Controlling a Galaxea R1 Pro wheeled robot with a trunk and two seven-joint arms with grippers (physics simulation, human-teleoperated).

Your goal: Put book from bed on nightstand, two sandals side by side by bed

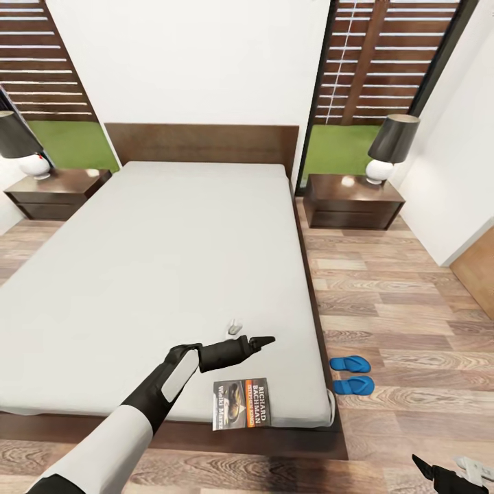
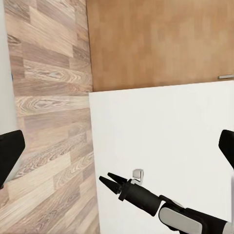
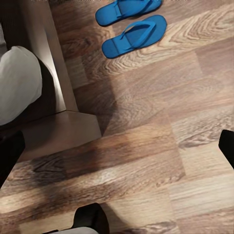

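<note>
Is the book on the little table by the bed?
No, the book lies on the bed, near its foot corner.

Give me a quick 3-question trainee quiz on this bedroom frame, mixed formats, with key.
1. True or false: the book lies on the bed, near its foot edge.
2. Multiple choice: where are the two sandals? A) on the mattress B) side by side on the floor beside the bed C) on the nightstand
3. Fill in: in the head view the left gripper hangs above the ____, just beyond the book and not touching it.

Key: 1 true; 2 B; 3 bed
</note>
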